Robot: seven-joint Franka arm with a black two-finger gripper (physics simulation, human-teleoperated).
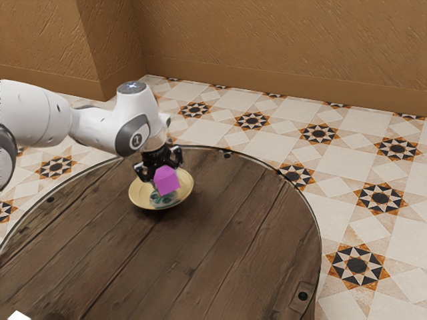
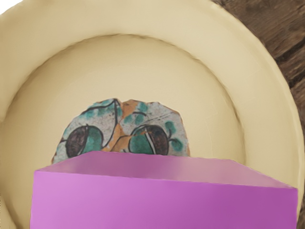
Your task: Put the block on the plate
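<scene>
My gripper (image 1: 163,175) is over the plate in the exterior view, shut on the magenta block. The block (image 1: 167,182) hangs tilted above the middle of the pale yellow plate (image 1: 138,199), partly covering its green-and-grey patterned centre. From the wrist view, the block (image 2: 164,202) looms large at the lower edge, in front of the plate (image 2: 143,55) and part of its painted pattern (image 2: 159,136). The block's underside is hidden.
The plate stands on a round dark wooden table (image 1: 220,240), near its far edge. A small white object (image 1: 19,316) lies at the exterior view's lower left corner. A brown wall (image 1: 280,53) rises beyond the tiled floor.
</scene>
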